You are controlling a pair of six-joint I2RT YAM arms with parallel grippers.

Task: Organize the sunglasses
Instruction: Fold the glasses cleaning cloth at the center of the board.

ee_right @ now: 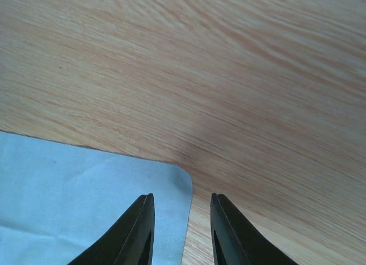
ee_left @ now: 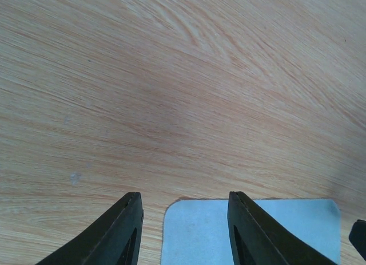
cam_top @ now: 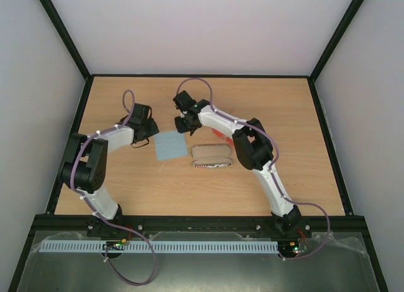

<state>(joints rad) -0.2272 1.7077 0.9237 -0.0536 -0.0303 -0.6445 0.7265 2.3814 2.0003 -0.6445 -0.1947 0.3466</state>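
The sunglasses show only as a small red-orange bit behind my right arm, just beyond the flag-patterned case. A light blue cloth lies flat between my two grippers. My left gripper is open and empty at the cloth's left far corner. In the left wrist view its fingers straddle the cloth's corner. My right gripper is open and empty at the cloth's right far corner. In the right wrist view its fingers straddle the cloth's edge.
The case lies open-side up on the wooden table, right of the cloth and under my right forearm. A black frame rail borders the table at the back and sides.
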